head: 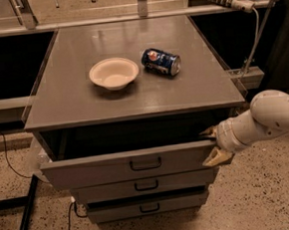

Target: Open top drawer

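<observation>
Claw first: my gripper [210, 145] sits at about three o'clock of the top drawer [98, 168], at the right end of its front panel, with the fingers spread wide. One fingertip [206, 131] pokes over the lip toward the dark interior and the other [214, 158] lies at the outside face. So I straddle the panel rather than hold the small black handle [145, 164] at its middle. I judge the edge suits me because it gives something to hook and drag.

The drawer stands partly out from under the cabinet top [63, 103], its cavity showing, while the two shorter drawers [140, 186] at six o'clock sit further in. Up top, a white bowl [113, 73] and a blue can [161, 62] on its side lie near each other, apart from my work. More travel looks possible, though pulling off-centre could skew the drawer.
</observation>
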`<control>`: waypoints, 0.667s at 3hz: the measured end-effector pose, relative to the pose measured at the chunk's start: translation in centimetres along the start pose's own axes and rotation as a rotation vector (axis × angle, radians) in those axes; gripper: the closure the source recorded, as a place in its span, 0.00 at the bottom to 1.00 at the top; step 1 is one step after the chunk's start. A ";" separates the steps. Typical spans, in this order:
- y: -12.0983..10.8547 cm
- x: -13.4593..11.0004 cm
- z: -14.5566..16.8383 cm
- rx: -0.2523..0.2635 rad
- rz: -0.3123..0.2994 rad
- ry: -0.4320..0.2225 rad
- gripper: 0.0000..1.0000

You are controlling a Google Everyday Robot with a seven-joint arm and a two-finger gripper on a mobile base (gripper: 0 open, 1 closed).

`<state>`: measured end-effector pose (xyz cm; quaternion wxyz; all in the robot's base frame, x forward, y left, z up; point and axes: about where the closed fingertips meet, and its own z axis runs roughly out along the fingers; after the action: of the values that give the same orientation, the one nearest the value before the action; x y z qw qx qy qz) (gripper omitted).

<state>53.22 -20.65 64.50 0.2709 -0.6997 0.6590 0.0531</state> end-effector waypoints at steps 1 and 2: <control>0.7 0.5 -0.2 -0.012 0.016 -0.005 0.65; 2.0 1.1 -0.6 -0.009 0.036 -0.006 0.88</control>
<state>51.30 -21.82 63.90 0.2687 -0.6886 0.6706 0.0629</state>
